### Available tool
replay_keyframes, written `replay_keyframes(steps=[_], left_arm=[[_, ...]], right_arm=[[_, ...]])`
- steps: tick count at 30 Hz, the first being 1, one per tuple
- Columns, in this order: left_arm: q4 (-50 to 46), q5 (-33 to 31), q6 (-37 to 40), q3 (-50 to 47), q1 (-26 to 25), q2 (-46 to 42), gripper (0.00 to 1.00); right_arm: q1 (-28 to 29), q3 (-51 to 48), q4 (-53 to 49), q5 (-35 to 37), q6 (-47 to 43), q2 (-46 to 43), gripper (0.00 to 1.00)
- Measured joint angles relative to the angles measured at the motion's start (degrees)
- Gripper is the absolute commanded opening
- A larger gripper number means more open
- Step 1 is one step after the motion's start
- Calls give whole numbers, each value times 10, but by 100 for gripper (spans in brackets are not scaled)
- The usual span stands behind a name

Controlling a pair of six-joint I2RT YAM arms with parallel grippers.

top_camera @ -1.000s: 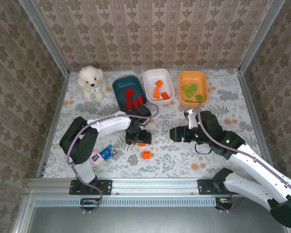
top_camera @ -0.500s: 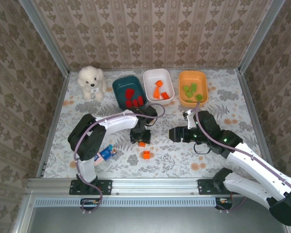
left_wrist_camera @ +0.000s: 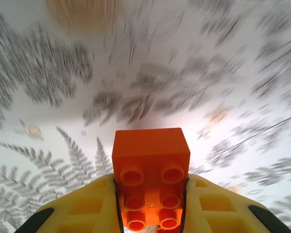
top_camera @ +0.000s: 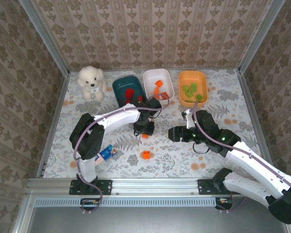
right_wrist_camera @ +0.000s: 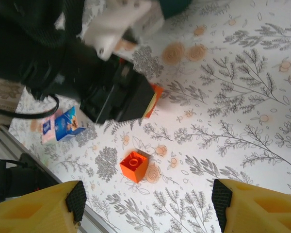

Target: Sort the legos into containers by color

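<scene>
The left claw [left_wrist_camera: 151, 196] is clamped on a small orange plastic lego brick [left_wrist_camera: 151, 170], which in the overhead view sits low over the fern-patterned worktop [top_camera: 223, 97], near the dark teal rounded plastic bin [top_camera: 120, 87]. Much of the brick juts out past the yellow fingertips [left_wrist_camera: 89, 206], so we judge the hold shallow: a quick swing could pivot it or let it drop short of the bins. The destination is also a trap. The white rounded plastic bin [top_camera: 161, 101] holds the orange pieces, while the orange rounded plastic bin [top_camera: 181, 90] holds green ones, so matching brick to bin colour would mis-sort it. The route to the white bin passes beside the teal bin, whose rim the wrist could nudge. The right claw [right_wrist_camera: 145, 208] hangs apart and empty over bare worktop to the right of a second orange brick [right_wrist_camera: 134, 166], near enough to the left arm that simultaneous moves risk a clash.
</scene>
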Motion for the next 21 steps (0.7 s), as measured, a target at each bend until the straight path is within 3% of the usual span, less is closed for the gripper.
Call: replay_keyframes(steps=[7, 17, 21], left_arm=[[12, 11, 40, 207, 69, 32, 27], [67, 32, 88, 495, 137, 281, 27], [100, 33, 88, 540, 154, 343, 26]], right_arm=[[-5, 10, 63, 43, 3, -17, 81], [-32, 79, 101, 58, 18, 87, 82], [-54, 107, 110, 59, 36, 138, 82]])
